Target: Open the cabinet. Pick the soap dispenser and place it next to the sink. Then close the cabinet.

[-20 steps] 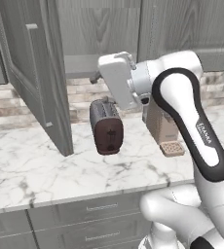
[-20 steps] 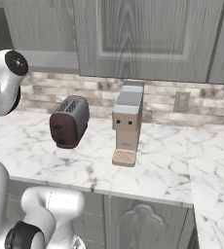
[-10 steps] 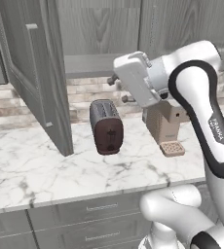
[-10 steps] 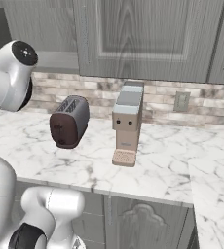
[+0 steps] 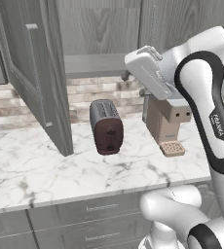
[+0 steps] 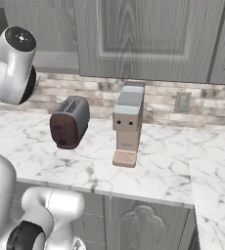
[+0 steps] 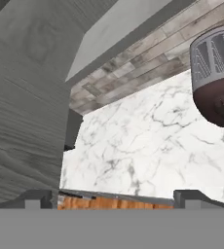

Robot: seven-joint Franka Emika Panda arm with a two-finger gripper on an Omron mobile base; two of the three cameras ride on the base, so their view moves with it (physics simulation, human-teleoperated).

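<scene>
The cabinet [image 5: 98, 30] stands open, its left door [image 5: 33, 73] swung out over the counter with its slim bar handle facing me. The plain grey shelf [image 5: 94, 64] inside looks bare where I can see it. The soap dispenser and the sink are out of view. My white hand [image 5: 150, 73] hangs just right of the open cabinet's lower edge, above the coffee machine. In the hand view my gripper [image 7: 114, 198] is open with nothing between its fingers, looking past the door's wood grain [image 7: 24, 121] down at the marble counter [image 7: 133, 146].
A dark brown toaster [image 5: 106, 127] [image 6: 69, 122] [image 7: 216, 78] and a tan coffee machine [image 5: 167, 124] [image 6: 128, 122] stand on the counter against the brick backsplash. The wall cabinet doors [image 6: 144, 34] to the right are shut. A wall outlet [image 6: 182, 101] is right of the coffee machine.
My hand has swung to the right and slightly upward, away from the open door and over the coffee machine. The jaws stayed open, and the door and counter items have not moved.
</scene>
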